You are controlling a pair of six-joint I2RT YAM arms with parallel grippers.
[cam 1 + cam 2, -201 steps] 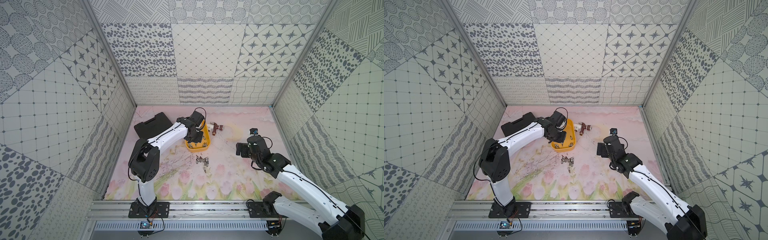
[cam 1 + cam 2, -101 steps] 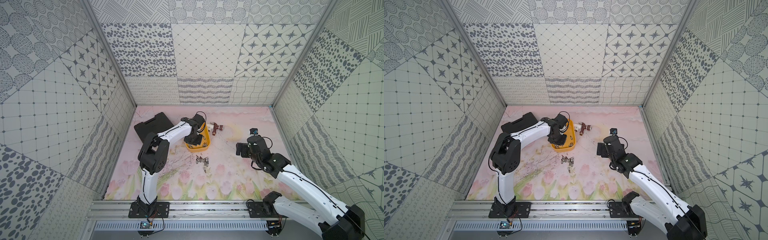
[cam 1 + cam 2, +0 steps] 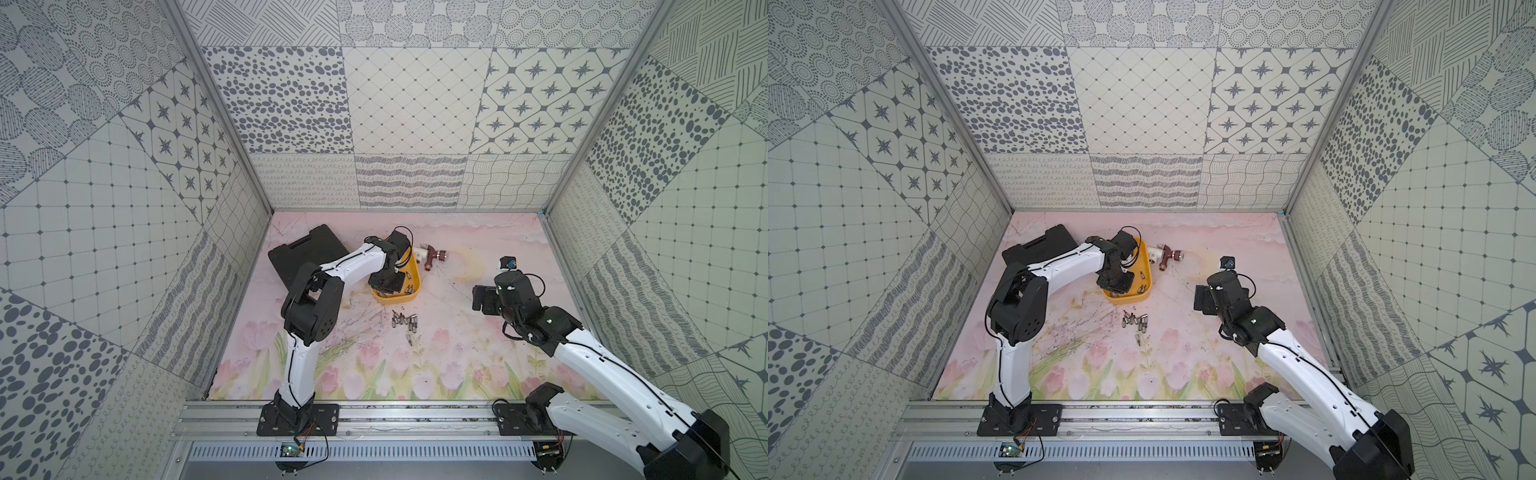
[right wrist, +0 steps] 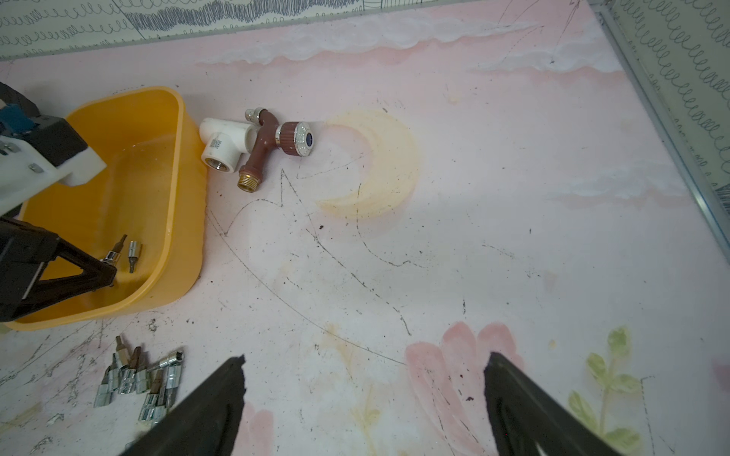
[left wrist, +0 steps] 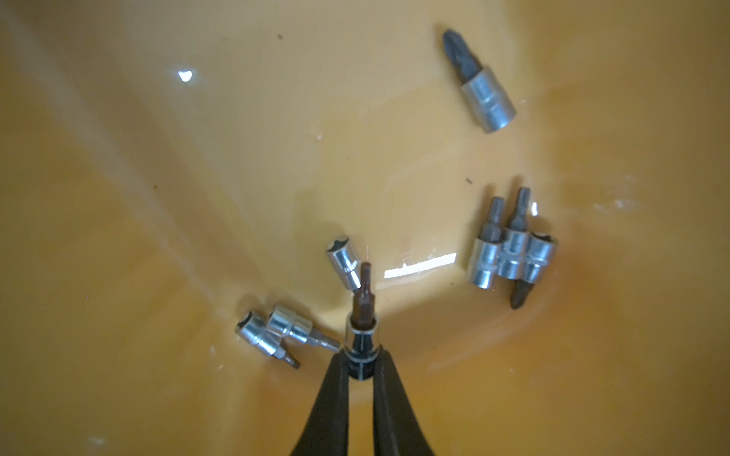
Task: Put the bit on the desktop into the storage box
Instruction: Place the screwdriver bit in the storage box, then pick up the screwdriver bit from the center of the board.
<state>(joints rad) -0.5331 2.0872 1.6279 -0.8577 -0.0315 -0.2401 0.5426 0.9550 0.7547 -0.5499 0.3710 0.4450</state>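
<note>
The left hand is shown pinching a socket bit low inside the yellow storage box, where seven bits already lie. The right hand is held spread, empty, over the tabletop. A cluster of loose bits remains outside; its count cannot be resolved.

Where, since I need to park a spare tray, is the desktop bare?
Bare: the tulip-printed pink desktop between the loose steel bits and the front rail, and from the brown-and-white tap to the right wall. Crowded: around the yellow plastic tub, with bits, tap and black moulded case near.
</note>
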